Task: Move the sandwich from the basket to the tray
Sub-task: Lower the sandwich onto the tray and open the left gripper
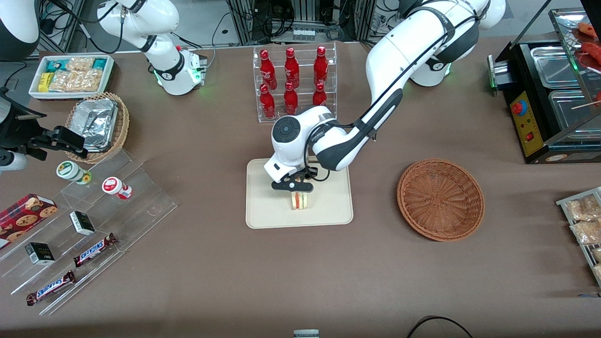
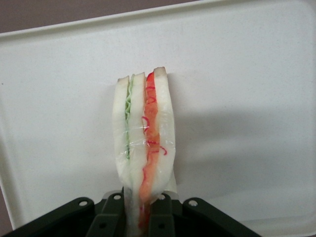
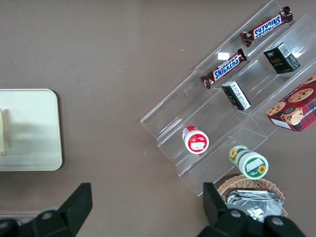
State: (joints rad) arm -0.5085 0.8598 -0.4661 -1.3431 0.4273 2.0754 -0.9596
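**Sandwich over the tray, held by the tool**

The sandwich (image 1: 300,200) stands on edge at the middle of the tray (image 1: 263,211), pinched from above by the tool (image 1: 299,188), whose fingers (image 2: 111,217) clamp its bread slices. Whether it touches the tray cannot be told. The basket (image 1: 440,199) sits on the counter (image 1: 300,281) beside the tray, toward the working arm's end.
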